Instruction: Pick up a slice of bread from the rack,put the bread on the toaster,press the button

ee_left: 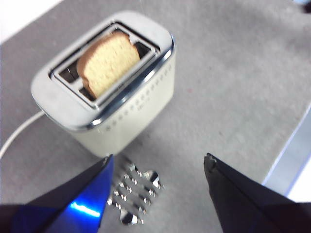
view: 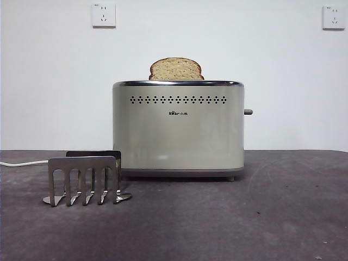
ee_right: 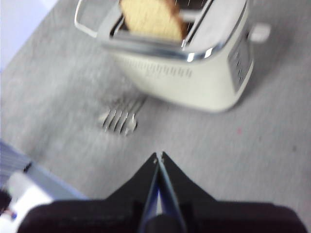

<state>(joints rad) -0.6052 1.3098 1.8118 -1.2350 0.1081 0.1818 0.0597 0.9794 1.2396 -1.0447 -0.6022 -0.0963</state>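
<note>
Front view, and nearest to us on the dark grey desk (view: pixel 283 217) stands the rack (view: pixel 84 179), its comb slots bare, just left of and slightly nearer than the toaster (view: pixel 178 128). Behind it, the slice of bread (view: pixel 175 69) sits upright in the toaster's slot, its rounded top poking above the chrome rim. So pick-up and placing look done; what's left, by my reading, is the press, because the button (view: pixel 248 112) sticks out high on the right side wall and the bread rides high. Neither arm is near it: the left tool (ee_left: pixel 158 167) hangs well above the desk with jaws spread wide and nothing between them, and the right tool (ee_right: pixel 159 156) hovers high too, jaws pinched together on nothing. On the toaster's face a small dark logo reads something like "Bear", too fine to be sure. Far back, two white wall sockets (view: pixel 104 14).
</note>
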